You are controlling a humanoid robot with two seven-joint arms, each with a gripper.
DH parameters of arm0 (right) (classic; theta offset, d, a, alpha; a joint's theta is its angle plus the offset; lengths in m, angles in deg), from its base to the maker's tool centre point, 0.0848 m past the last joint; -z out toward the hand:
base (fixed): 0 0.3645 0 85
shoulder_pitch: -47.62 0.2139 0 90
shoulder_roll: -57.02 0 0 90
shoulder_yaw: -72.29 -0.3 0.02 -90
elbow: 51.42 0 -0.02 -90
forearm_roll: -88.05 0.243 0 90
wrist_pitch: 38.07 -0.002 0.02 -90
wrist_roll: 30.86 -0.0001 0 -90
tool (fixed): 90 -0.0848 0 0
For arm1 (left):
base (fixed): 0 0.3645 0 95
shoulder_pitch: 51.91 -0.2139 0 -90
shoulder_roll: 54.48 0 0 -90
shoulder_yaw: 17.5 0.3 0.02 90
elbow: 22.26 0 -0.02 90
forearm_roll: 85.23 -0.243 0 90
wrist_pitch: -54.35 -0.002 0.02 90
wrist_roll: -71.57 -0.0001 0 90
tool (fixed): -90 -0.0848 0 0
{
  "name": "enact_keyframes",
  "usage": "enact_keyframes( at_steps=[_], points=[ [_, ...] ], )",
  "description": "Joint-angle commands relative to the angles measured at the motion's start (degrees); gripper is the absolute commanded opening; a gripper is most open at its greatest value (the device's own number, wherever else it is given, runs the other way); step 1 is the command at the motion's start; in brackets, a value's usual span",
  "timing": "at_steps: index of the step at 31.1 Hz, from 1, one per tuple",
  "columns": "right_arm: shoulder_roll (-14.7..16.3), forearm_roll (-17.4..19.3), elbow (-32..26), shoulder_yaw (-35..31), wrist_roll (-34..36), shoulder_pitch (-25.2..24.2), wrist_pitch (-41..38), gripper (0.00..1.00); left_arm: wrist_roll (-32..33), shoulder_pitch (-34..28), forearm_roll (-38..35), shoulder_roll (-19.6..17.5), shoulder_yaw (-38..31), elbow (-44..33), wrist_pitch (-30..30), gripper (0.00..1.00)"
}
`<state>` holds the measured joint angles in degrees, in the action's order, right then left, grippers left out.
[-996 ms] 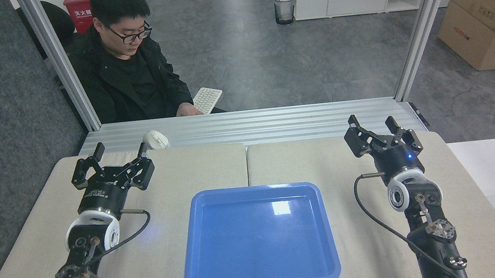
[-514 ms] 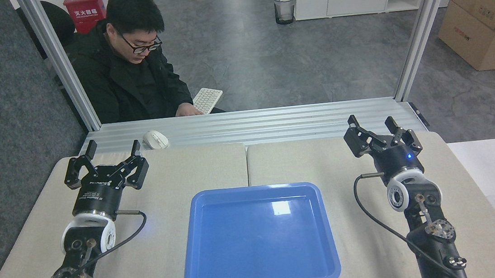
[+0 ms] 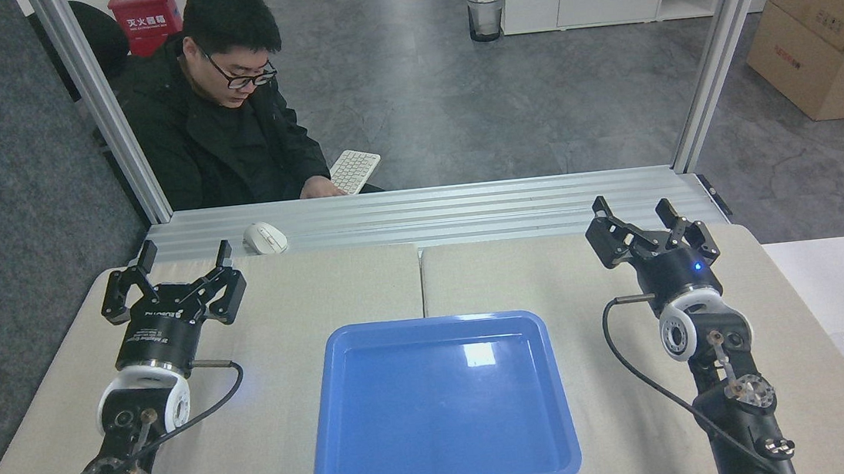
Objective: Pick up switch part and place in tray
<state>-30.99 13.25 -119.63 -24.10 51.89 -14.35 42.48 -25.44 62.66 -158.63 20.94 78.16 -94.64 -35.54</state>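
Grippers flank the blue tray [image 3: 441, 405] on a beige table [image 3: 334, 284]: the left gripper [image 3: 185, 257] and the right gripper [image 3: 635, 210] both stand spread wide, holding nothing. The switch part is nowhere visible on the table or in the tray, which lies bare at centre. A person [image 3: 225, 124] sits beyond the aluminium rail [image 3: 428, 217], one hand at a white keyboard [image 3: 354, 170]; a white mouse [image 3: 265, 238] rests on the rail just beyond the left gripper. The risk, as judged here: with no part in sight, an arm could reach for the mouse by mistake, since it is the only small pale object near a claw. Compared with a second ago, the left arm has drawn back and leftward, away from the mouse, while the right arm and tray are unchanged.
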Motion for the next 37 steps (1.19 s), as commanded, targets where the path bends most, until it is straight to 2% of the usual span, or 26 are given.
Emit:
enact_keyframes(
  at_steps=[1, 25, 32, 37],
  points=[
    [-0.1, -0.1, 0.0, -0.1, 0.0, 0.0, 0.0, 1.0, 0.1, -0.1, -0.1, -1.1, -0.4, 0.9, 0.0, 1.0],
    [-0.3, -0.1, 0.0, -0.2, 0.0, 0.0, 0.0, 1.0, -0.9, -4.2, 0.2, -1.1, -1.2, 1.6, 0.1, 1.0],
    [-0.3, -0.1, 0.0, -0.2, 0.0, 0.0, 0.0, 1.0, -1.0, -8.6, 0.2, -1.1, -2.7, 1.6, 0.0, 1.0],
    [-0.3, -0.1, 0.0, -0.2, 0.0, 0.0, 0.0, 1.0, -1.8, -12.4, 0.0, -1.1, -6.9, 2.0, 0.2, 1.0]
  ],
)
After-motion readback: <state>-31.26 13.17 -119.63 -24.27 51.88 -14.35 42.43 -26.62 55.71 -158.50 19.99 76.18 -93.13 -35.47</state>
